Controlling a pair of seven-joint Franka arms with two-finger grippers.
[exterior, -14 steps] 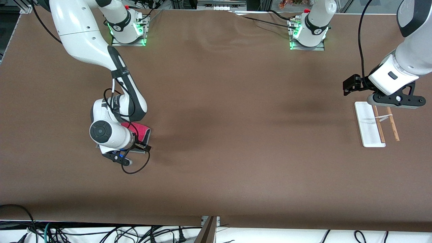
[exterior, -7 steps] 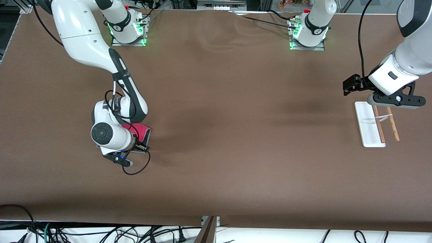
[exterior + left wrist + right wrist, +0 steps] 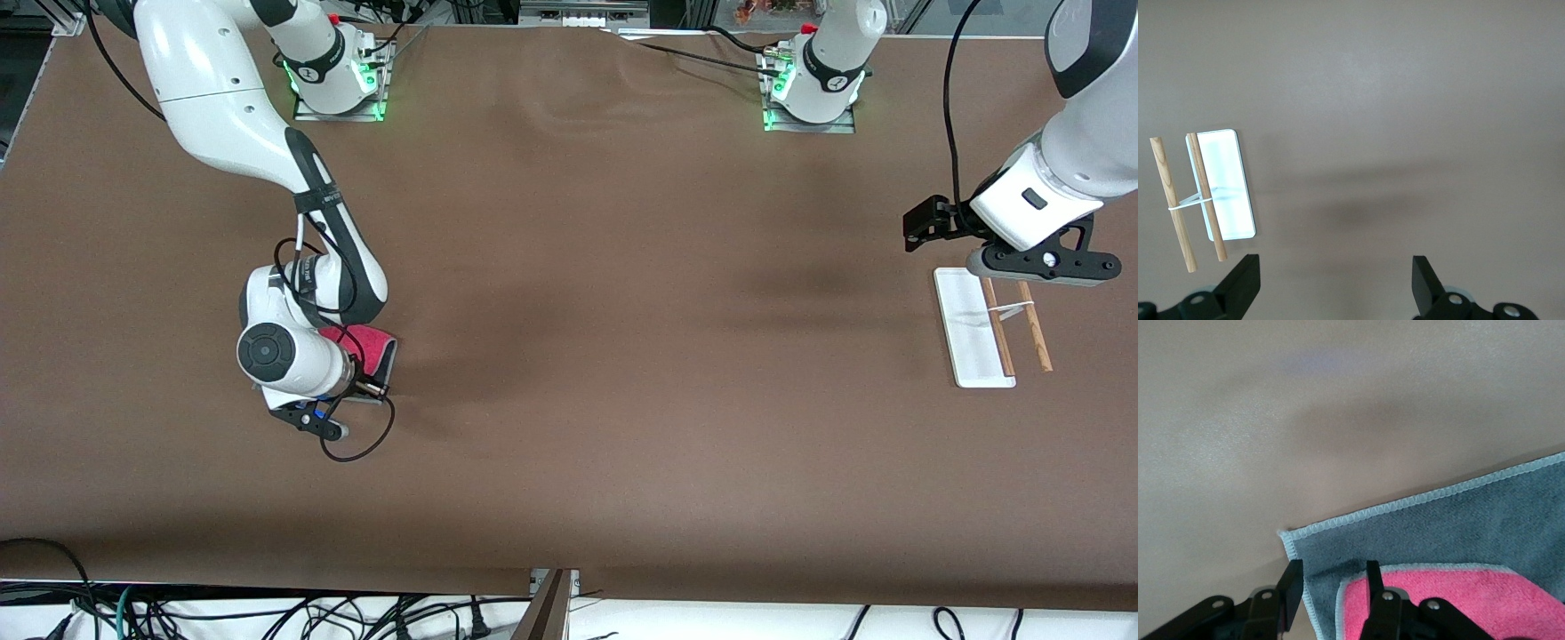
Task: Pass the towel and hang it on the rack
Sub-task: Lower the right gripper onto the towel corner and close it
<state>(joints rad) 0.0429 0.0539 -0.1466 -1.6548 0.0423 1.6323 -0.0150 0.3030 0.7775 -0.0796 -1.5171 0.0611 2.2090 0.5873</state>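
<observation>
1. The right gripper (image 3: 1330, 577) is low at the towel (image 3: 1458, 527), at its corner. Its fingers (image 3: 1291, 585) stand narrow, with the grey edge of the towel between them; I cannot tell if they already press it.
2. The right arm reaches from its base toward the front camera, bends at the elbow, and its wrist points down on the towel. In the front view the wrist covers the right gripper (image 3: 307, 391) and most of the towel (image 3: 373, 342).
3. The towel lies flat on the table (image 3: 578, 356), toward the right arm's end. It is folded: the pink side lies on the grey side, and a pale stitched edge goes around.
4. The left gripper (image 3: 1335, 280) hangs over the table just beside the rack (image 3: 1225, 193), with its fingers (image 3: 1245, 283) wide apart and nothing between them. The left arm waits.
5. The rack (image 3: 973, 329) stands toward the left arm's end, well apart from the towel. It has a white base and two brown rods.
6. The right wrist view shows the grey side and the corner at the fingers; the front view shows only some pink and a dark edge. The left wrist view shows a white tie that joins the two rods.
</observation>
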